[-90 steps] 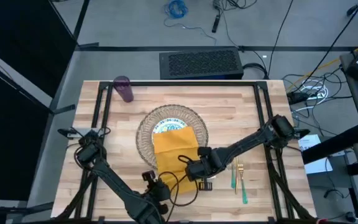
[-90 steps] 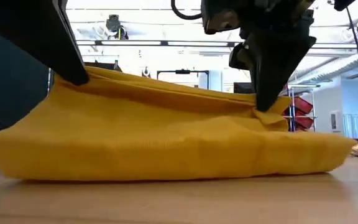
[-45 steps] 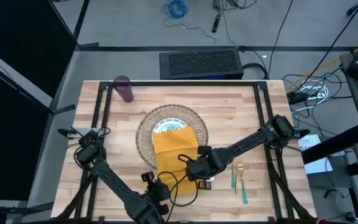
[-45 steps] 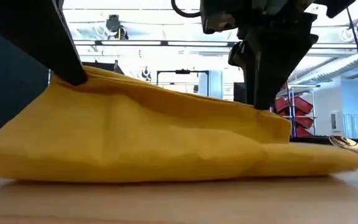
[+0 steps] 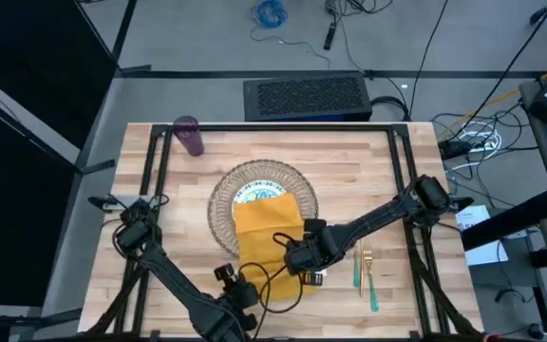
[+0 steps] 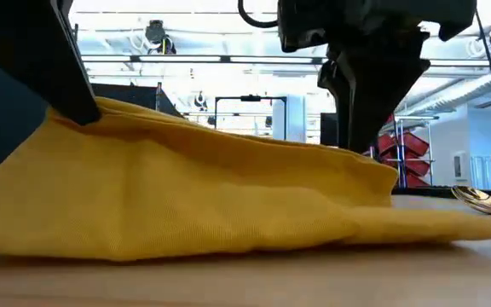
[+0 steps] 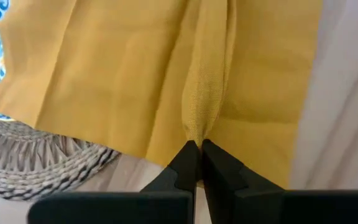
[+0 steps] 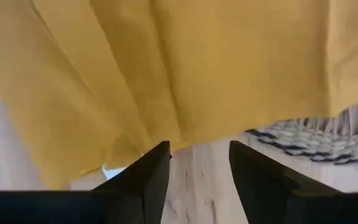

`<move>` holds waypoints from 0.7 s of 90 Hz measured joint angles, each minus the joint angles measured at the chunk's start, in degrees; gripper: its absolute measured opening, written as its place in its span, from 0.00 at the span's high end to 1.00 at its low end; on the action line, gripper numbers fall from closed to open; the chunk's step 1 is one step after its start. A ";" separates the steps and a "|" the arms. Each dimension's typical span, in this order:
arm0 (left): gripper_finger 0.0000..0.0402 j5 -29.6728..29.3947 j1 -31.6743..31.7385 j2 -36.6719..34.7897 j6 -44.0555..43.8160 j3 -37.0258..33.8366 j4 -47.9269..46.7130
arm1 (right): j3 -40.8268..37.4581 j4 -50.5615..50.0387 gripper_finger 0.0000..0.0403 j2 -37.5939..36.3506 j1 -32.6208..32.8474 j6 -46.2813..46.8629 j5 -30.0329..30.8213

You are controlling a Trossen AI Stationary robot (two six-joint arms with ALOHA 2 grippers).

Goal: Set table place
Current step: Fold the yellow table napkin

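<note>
The mustard-yellow napkin point(image 5: 269, 228) lies over the near half of the round woven mat point(image 5: 224, 217) and the near edge of the teal-patterned plate point(image 5: 252, 193); its near part is on the wooden table point(image 5: 397, 180). My left gripper point(image 7: 196, 149) is shut on a ridge of the napkin near its near edge. My right gripper point(image 8: 197, 163) stands open at the napkin's near right edge, just above the table. The fork and spoon point(image 5: 365, 269) lie to the right. The purple cup point(image 5: 190, 135) lies at the far left. My left gripper pinches a raised fold of the napkin point(image 7: 197, 121) between its two fingertips, coming from above and the near side. The cloth rises in a ridge to the fingers point(image 6: 88, 109); the rest slopes down onto the mat and table. Whether my right gripper touches the napkin's edge, I cannot tell.
A black metal frame point(image 5: 283, 128) runs along the table's edges. Bare wood lies on both sides of the mat and at the far edge. A spoon bowl point(image 6: 480, 198) shows at the low view's right.
The napkin's right part, bunched up under my right gripper a second ago, has dropped and now lies flat on the table. My left gripper has drawn its raised fold toward the table's left, and the cloth has spread toward the near edge.
</note>
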 joint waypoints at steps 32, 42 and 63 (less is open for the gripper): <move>0.98 -0.66 0.65 -0.02 -1.44 -0.40 0.99 | 0.00 7.91 0.62 -0.13 7.22 5.66 -2.87; 0.88 -0.37 0.99 -0.02 -1.18 -0.44 1.97 | 0.00 9.70 0.63 -0.13 7.65 5.68 -2.87; 0.55 4.53 0.90 -0.02 -2.76 -0.44 1.62 | 0.00 9.53 0.63 -0.13 7.06 4.31 -2.01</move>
